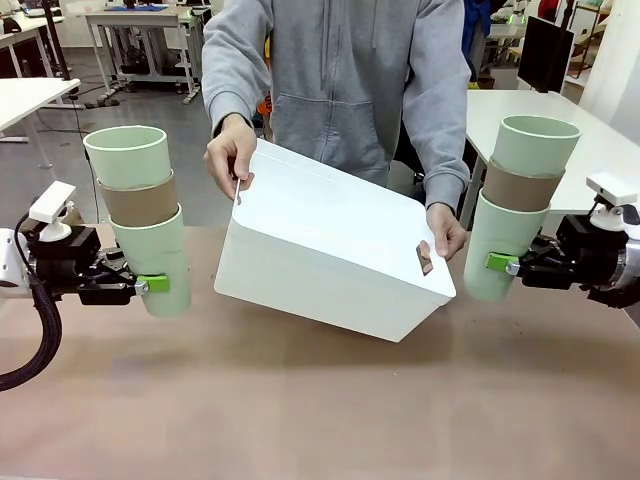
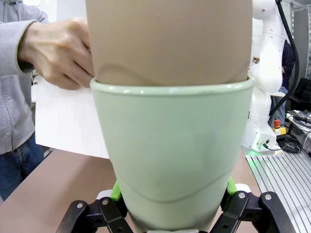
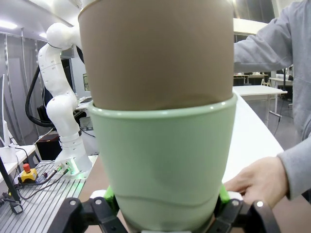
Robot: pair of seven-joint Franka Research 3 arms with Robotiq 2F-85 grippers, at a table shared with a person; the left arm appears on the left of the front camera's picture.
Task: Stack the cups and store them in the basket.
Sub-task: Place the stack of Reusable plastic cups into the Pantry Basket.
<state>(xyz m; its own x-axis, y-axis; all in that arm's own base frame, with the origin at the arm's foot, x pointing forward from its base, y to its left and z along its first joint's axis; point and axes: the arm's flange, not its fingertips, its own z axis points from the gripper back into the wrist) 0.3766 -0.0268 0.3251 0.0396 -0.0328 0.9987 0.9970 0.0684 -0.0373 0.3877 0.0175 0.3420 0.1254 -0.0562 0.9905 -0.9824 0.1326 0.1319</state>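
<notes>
Left cup stack [image 1: 140, 200] clamped in my left pincer [image 1: 158, 285], right cup stack [image 1: 522, 190] likewise in my right pincer [image 1: 495, 263], flanking the basket [image 1: 330, 250] a person's hands [image 1: 230, 155] tilt over mid-tabletop [image 1: 300, 410], presumably to receive them.

A brown table [image 1: 320, 420] spans the foreground. At its far side stands a person in a grey zip hoodie [image 1: 340, 80]. Beyond the table, a white desk [image 1: 25, 95] sits to the left, and another white desk [image 1: 600, 130] and a dark monitor [image 1: 545, 50] to the right. Beside the table lies a ribbed aluminium plate [image 3: 43, 194] carrying a red emergency-stop button [image 3: 25, 168].
</notes>
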